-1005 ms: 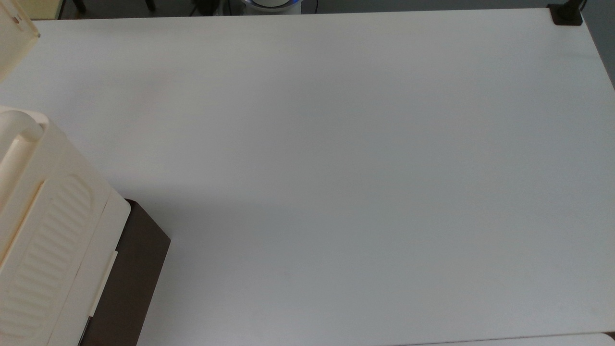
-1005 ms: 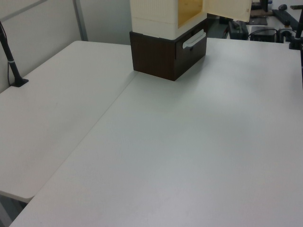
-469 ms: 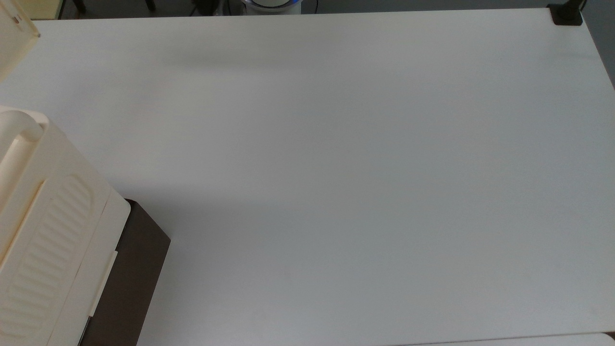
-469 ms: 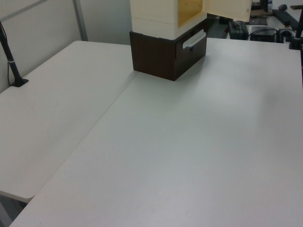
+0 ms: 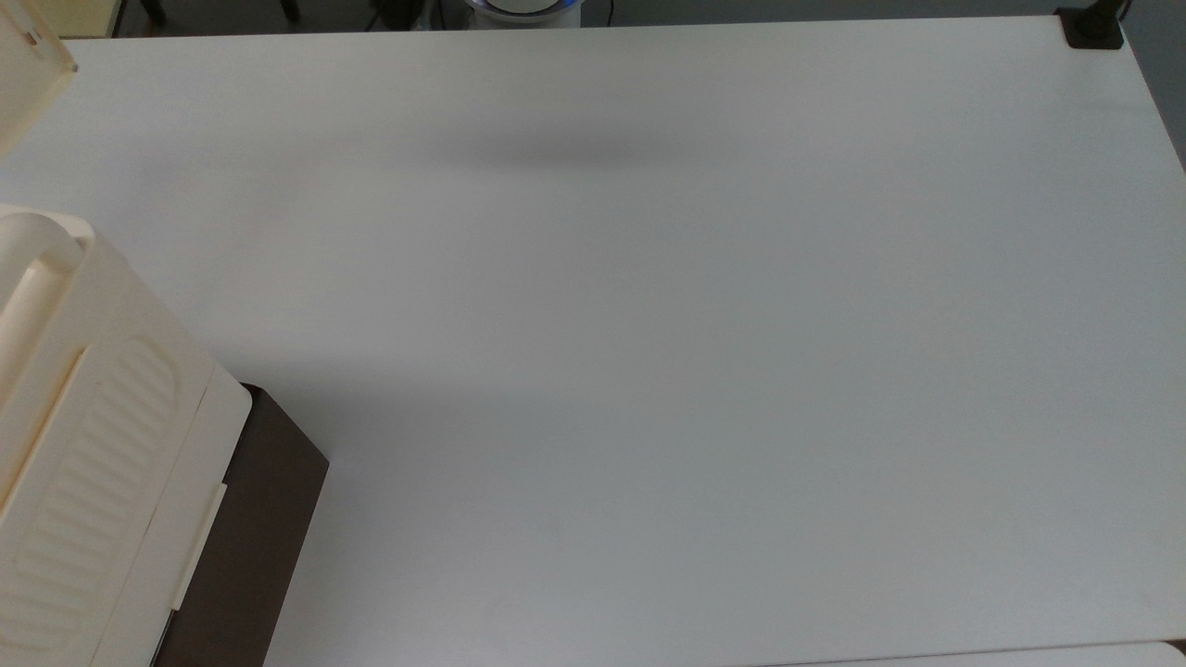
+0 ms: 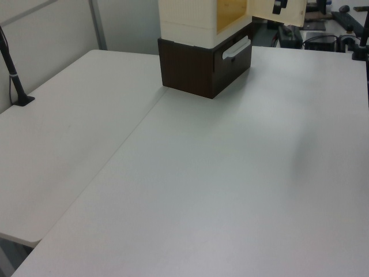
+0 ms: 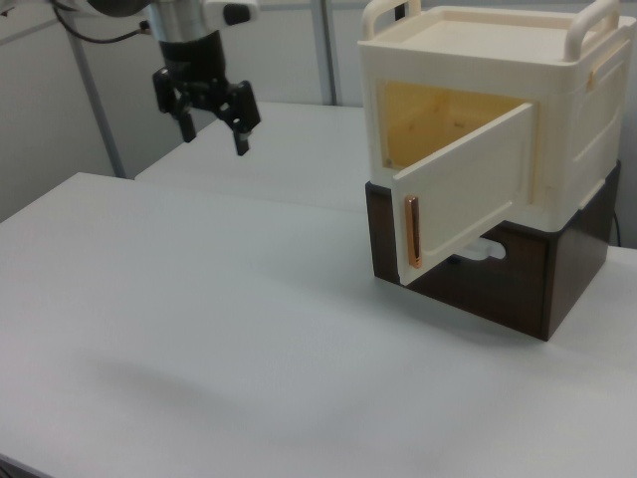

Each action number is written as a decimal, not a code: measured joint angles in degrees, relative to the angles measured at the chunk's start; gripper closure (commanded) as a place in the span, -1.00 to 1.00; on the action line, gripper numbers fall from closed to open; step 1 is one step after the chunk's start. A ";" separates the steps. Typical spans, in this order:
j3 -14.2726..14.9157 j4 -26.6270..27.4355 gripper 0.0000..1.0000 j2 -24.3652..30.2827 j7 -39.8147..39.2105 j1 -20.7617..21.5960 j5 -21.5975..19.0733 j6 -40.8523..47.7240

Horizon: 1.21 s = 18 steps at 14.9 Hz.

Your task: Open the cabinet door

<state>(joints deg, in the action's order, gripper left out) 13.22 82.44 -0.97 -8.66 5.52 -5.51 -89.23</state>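
The cream cabinet (image 7: 478, 110) stands on a dark brown base (image 7: 518, 284) at the right view's right. Its cabinet door (image 7: 468, 189) is swung outward, showing a yellowish inside, and carries a copper bar handle (image 7: 411, 232). My gripper (image 7: 213, 132) hangs in the air well to the left of the cabinet, open with nothing between its fingers. In the left view the cabinet (image 6: 190, 17) is at the top edge, and a black fingertip (image 6: 278, 6) shows in front of the open door (image 6: 291, 14). In the top view the cabinet (image 5: 93, 463) fills the lower left and the door's corner (image 5: 28, 65) is at the upper left.
The white table (image 7: 199, 329) spreads wide and bare in front of the cabinet. A white drawer handle (image 6: 237, 48) sits on the brown base. A black clamped post (image 6: 14, 75) stands at the left view's left edge, with a black mount (image 5: 1093, 28) at the top view's far right corner.
A black fingertip has come into the left view's top edge in front of the door. A soft shadow has darkened on the table in the top view. The cabinet and door are unmoved.
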 measured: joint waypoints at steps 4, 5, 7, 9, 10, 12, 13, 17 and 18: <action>0.86 3.00 -1.00 -0.27 0.38 2.97 0.08 -3.91; 0.87 3.37 -1.00 -0.40 0.37 2.70 0.08 -4.17; -0.67 3.67 -1.00 -0.72 0.31 0.64 0.08 -4.30; -4.25 3.69 -1.00 -0.78 0.31 -2.80 0.13 -4.30; -4.97 3.69 -1.00 -0.78 0.31 -3.47 0.31 -4.30; -5.50 3.69 -1.00 -0.75 0.26 -4.17 0.67 -4.30; -5.57 3.69 -1.00 -0.71 0.24 -4.24 0.85 -4.30; -5.22 4.39 -1.00 0.10 0.15 -2.45 3.30 -4.32; -4.56 5.02 -1.00 0.54 0.16 -1.12 3.73 -4.39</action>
<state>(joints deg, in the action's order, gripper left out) 8.67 87.46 -0.43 -8.50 4.40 -1.78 -93.62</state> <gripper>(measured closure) 0.000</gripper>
